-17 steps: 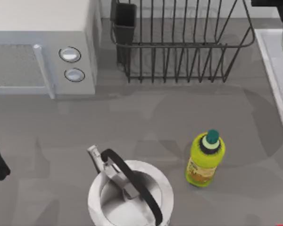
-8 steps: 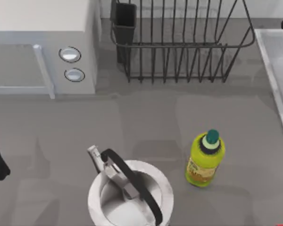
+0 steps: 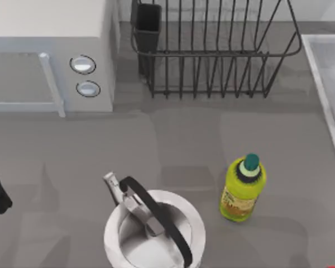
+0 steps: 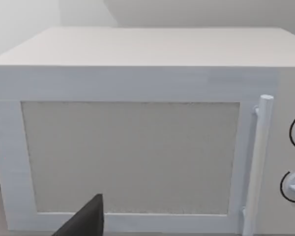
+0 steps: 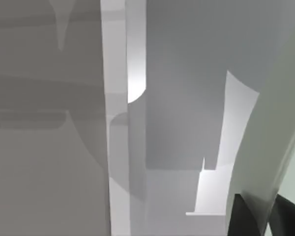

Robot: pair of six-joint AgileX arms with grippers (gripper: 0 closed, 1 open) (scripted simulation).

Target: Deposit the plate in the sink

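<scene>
Plate (image 5: 285,123) seems held edge-on at right gripper (image 5: 265,216) over sink (image 5: 182,98) at surface's right edge, jaws look clamped on its rim, so transport near done, release left; left gripper (image 4: 83,221) parked facing microwave (image 4: 137,147), jaws unclear.

This is a kitchen in a rendered simulation: a grey worktop (image 3: 173,151) carries a white microwave (image 3: 50,56) at its far left corner, a black wire dish rack (image 3: 212,50) beside it, a silver kettle (image 3: 153,229), a green bottle (image 3: 243,190), and a sink (image 3: 326,72) at the right edge.
</scene>
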